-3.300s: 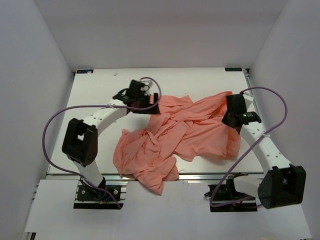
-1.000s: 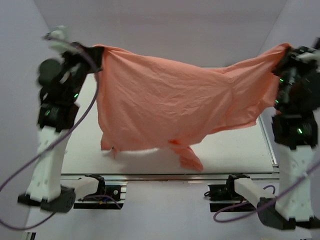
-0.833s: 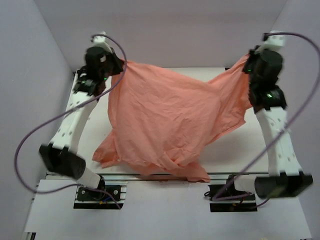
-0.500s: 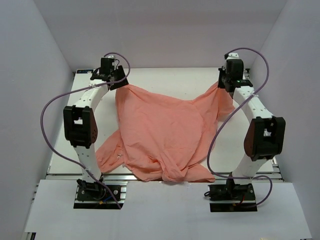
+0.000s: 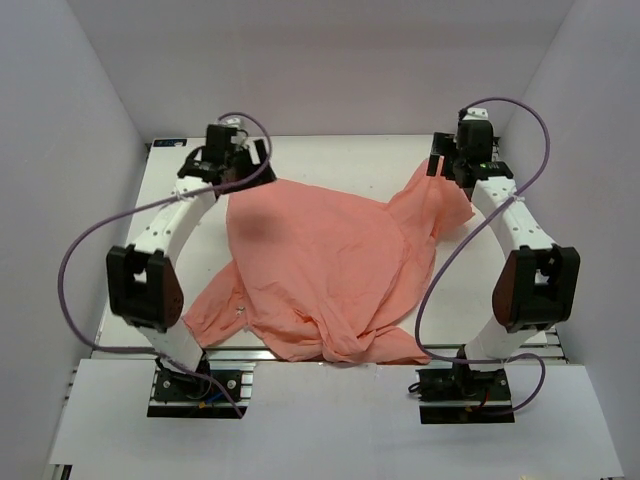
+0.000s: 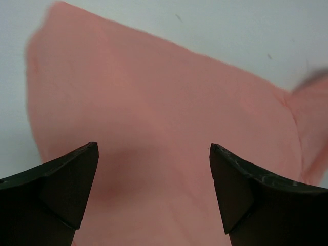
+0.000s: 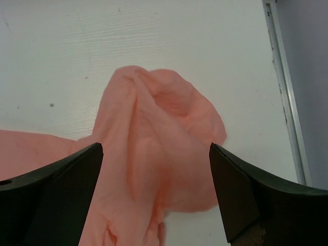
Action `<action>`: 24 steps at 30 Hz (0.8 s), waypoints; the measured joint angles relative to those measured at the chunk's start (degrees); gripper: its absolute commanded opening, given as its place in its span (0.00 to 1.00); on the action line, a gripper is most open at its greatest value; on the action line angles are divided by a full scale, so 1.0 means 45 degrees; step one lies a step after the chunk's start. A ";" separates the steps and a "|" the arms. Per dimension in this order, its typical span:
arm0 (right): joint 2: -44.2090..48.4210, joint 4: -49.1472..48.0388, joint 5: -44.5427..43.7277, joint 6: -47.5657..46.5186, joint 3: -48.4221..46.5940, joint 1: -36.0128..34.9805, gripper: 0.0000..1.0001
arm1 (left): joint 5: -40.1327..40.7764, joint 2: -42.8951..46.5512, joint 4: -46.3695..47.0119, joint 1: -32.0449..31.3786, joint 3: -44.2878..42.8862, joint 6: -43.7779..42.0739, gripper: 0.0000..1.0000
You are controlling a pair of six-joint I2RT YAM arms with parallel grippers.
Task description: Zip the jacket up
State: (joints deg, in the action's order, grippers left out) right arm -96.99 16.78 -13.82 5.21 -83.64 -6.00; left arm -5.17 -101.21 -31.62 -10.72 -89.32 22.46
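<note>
The salmon-pink jacket (image 5: 320, 265) lies spread and wrinkled across the white table, its near hem bunched at the front edge. My left gripper (image 5: 238, 165) hovers over the jacket's far left corner, open, with nothing between its fingers. In the left wrist view the flat fabric of the jacket (image 6: 154, 102) lies under the open left gripper (image 6: 154, 148). My right gripper (image 5: 452, 168) stands open above the far right corner. There the jacket (image 7: 159, 128) makes a puckered fold below the right gripper (image 7: 156, 148), not held. No zipper shows.
White walls close in the table (image 5: 340, 160) on three sides. A metal rail (image 7: 281, 87) runs along the table's right edge. Purple cables (image 5: 75, 260) loop out from both arms. Bare table surface shows behind the jacket and at both sides.
The arms brought the jacket down from hanging stretched in the air onto the table. Both grippers then opened and let go of its far corners.
</note>
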 measured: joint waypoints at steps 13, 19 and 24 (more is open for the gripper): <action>0.1472 0.1515 -0.0277 0.1496 0.2263 0.0272 0.89 | 0.0923 0.2667 -0.1394 -1.0001 0.3313 0.0282 0.98; 0.0627 0.1112 0.0801 0.1637 0.2317 0.0335 0.88 | 0.0850 0.0792 -0.1268 -1.1317 0.3075 0.0466 0.98; -0.0869 0.0865 0.1409 0.1724 0.2025 0.0330 0.81 | 0.0850 -0.1064 -0.1277 -1.1366 0.2390 0.0495 0.98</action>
State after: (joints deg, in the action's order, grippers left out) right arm -100.90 20.67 -7.49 12.97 -74.52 -4.51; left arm -1.34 -106.00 -37.36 -61.87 -78.56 24.69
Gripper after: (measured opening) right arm 0.839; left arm 0.982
